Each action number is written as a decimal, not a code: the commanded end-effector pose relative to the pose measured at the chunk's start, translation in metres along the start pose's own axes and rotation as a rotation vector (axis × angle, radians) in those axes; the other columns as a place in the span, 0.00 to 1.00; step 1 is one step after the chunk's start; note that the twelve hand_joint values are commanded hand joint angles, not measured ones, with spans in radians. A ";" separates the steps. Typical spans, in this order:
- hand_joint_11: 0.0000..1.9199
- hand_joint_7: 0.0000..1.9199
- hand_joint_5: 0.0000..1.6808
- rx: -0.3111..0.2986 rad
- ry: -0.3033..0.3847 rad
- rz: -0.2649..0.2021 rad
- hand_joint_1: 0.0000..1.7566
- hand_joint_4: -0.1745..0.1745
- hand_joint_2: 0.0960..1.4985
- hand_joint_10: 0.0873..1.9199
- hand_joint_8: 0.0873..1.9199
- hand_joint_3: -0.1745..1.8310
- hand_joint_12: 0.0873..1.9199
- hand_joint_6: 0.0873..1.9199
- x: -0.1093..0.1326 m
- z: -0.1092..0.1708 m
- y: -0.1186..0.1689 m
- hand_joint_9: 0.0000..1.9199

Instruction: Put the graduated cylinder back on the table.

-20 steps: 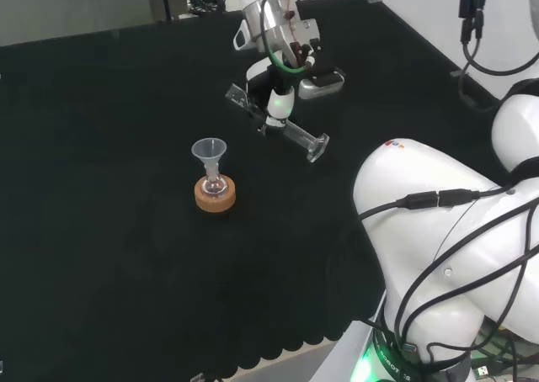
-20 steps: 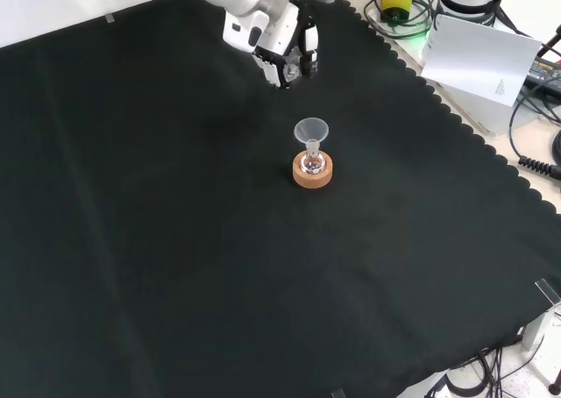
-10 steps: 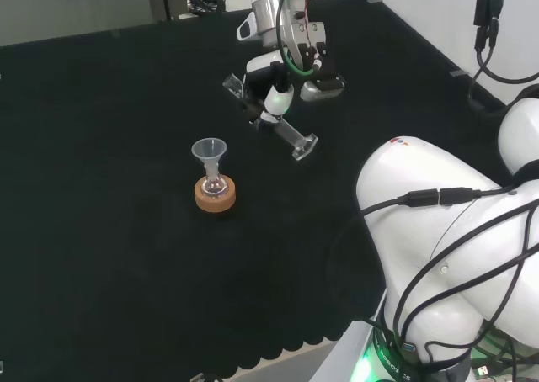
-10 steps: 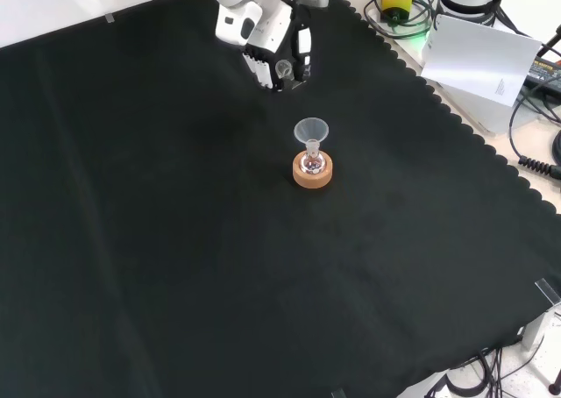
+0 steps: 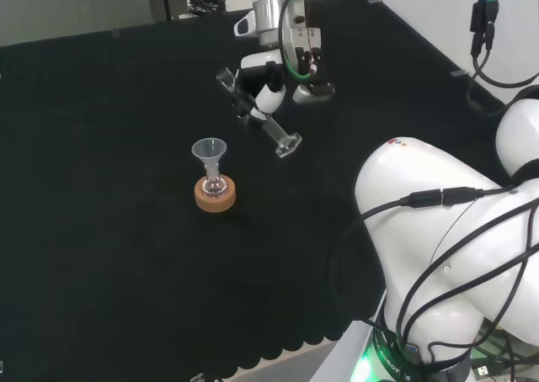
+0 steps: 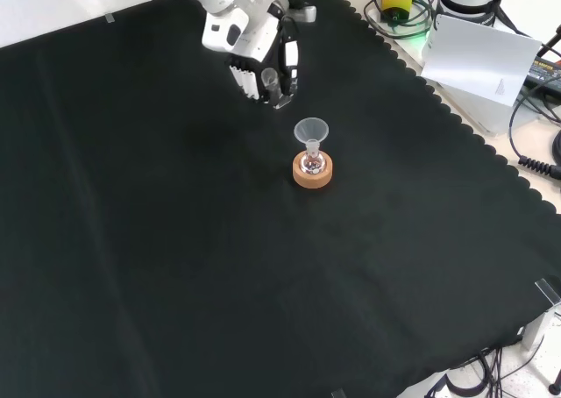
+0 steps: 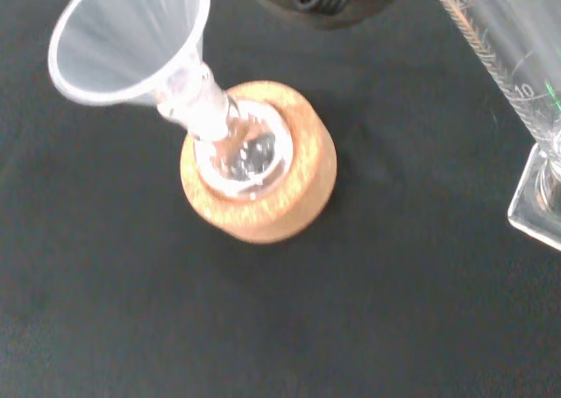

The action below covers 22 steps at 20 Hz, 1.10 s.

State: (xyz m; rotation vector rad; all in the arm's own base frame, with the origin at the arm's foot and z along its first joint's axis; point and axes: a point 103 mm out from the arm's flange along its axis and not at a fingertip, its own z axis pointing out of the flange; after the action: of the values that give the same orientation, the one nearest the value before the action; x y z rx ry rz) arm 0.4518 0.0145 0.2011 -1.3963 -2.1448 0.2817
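Head view shows the hand (image 5: 263,96) with its fingers curled round the middle of the cylinder (image 5: 261,117), carrying it in the air above the cloth (image 5: 101,146), just beyond and right of the funnel (image 5: 209,152). The funnel sits in a small flask (image 5: 215,183) on a cork ring (image 5: 215,197). The cylinder's base is clear of the cloth, so it is not yet set down.

Its long axis runs steeply aslant, not upright: in this view the foot points down and to the right, toward the arm's base, and the mouth points up and to the left. In the front view the hand (image 6: 259,52) hangs just up and left of the funnel (image 6: 310,131), with the cylinder (image 6: 270,82) seen nearly end on.

The main risk, as I judge it, is the tilt. If the foot meets the cloth at this angle, only its edge lands, and on release the cylinder could tip over and roll. It needs to be brought upright first. The second risk is the funnel close by: a sideways swing while righting the cylinder could knock it, and the top-heavy flask might topple off its ring
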 end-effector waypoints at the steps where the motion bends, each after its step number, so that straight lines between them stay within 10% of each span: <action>1: 0.59 0.44 0.57 -0.100 0.054 -0.034 0.79 0.00 0.71 0.41 0.56 0.09 0.40 0.50 -0.015 -0.004 0.023 0.60; 22: 0.59 0.44 0.57 -0.317 0.135 -0.120 0.79 0.00 0.71 0.41 0.57 0.09 0.41 0.51 -0.021 -0.008 0.069 0.60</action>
State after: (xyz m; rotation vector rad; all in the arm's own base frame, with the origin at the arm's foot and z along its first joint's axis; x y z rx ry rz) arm 0.5109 0.0222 0.1740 -1.4012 -2.2051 -0.1436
